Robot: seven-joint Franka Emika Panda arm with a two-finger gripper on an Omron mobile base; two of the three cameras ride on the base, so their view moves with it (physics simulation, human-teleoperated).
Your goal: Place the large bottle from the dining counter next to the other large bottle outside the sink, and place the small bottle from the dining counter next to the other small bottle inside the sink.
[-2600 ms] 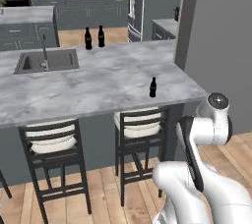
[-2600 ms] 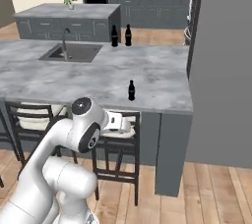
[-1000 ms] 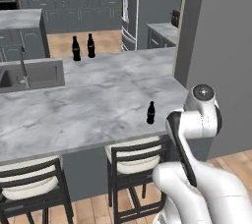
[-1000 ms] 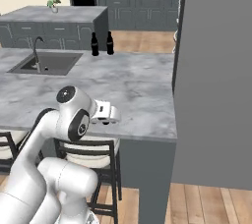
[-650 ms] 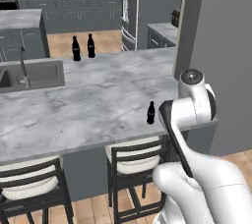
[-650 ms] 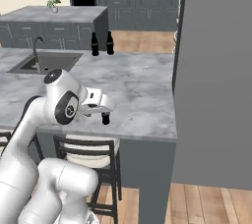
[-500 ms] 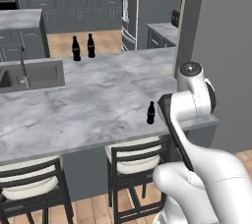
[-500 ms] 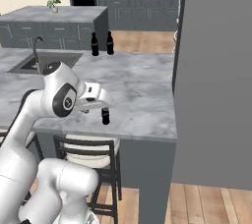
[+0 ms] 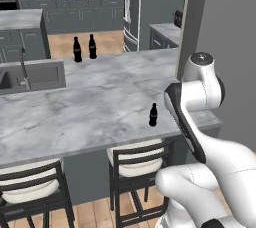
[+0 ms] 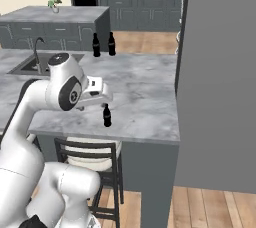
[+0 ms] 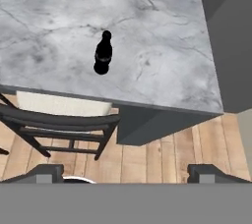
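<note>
I see the small bottle [image 9: 153, 115] standing upright on the marble worktop [image 9: 90, 107], near its front edge and above a stool [image 9: 137, 161]. My hand [image 10: 102, 97] hangs just above and beside that bottle, its fingers [image 11: 47, 172] spread wide apart with nothing between them. Two large bottles [image 9: 84, 48] stand side by side at the far edge of the worktop, just past the sink [image 9: 30, 75] with its curved faucet [image 9: 23, 65]. I can only partly see inside the basin from here
</note>
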